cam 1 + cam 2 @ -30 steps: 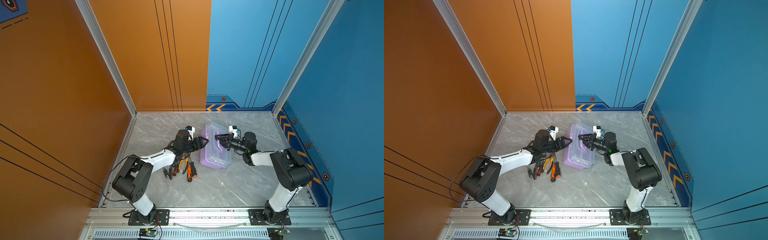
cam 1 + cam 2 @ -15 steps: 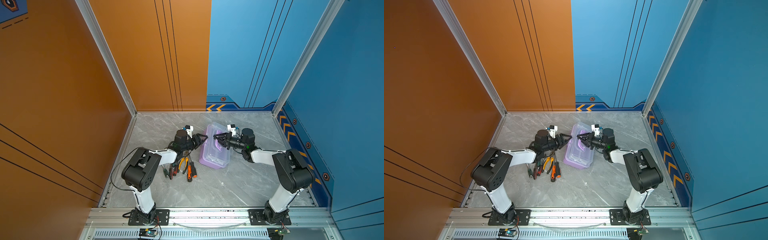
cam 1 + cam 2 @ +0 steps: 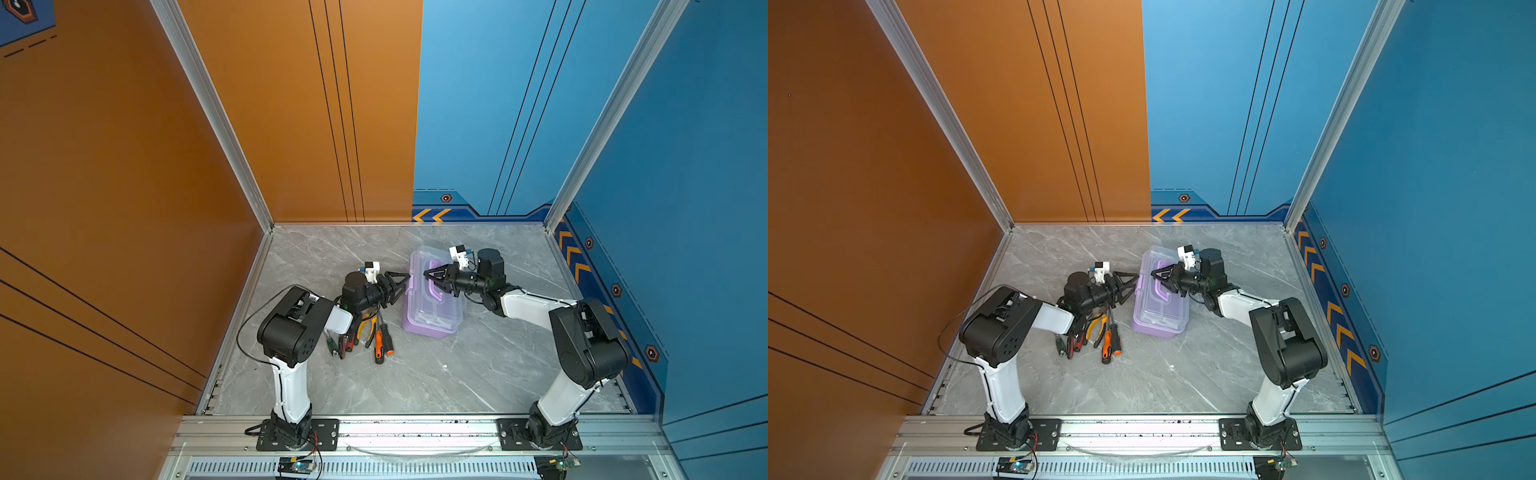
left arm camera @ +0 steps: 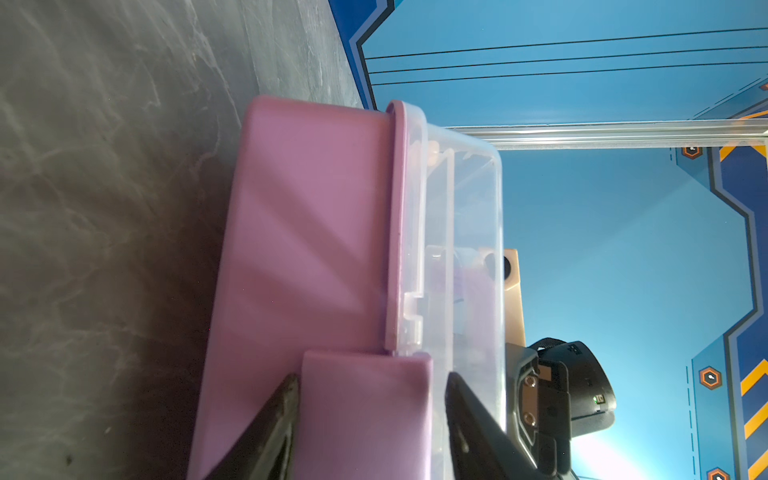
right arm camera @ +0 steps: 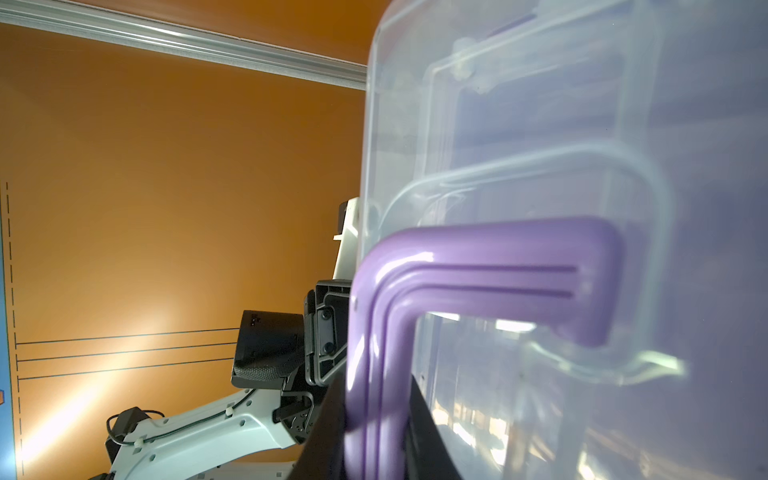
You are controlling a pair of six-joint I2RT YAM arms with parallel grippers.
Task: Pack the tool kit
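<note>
In both top views the lilac case (image 3: 432, 309) sat on the tabletop with its lid on, and the screwdrivers (image 3: 379, 347) and pliers (image 3: 366, 326) lay loose just left of it. Left wrist view: the left gripper (image 4: 372, 375) straddled the case's latch (image 4: 365, 424), but I couldn't tell if it actually pinched. Right wrist view: the right gripper (image 5: 374, 419) was clamped on the purple handle (image 5: 478, 270).

The lilac case (image 3: 430, 322) sits flat on the worktop (image 3: 478, 374), its clear lid (image 3: 440, 309) down and purple handle (image 3: 435, 286) on top. The orange screwdriver (image 3: 378, 352), red screwdriver (image 3: 348, 343) and yellow-handled pliers (image 3: 368, 326) lie loose just beside it.
</note>
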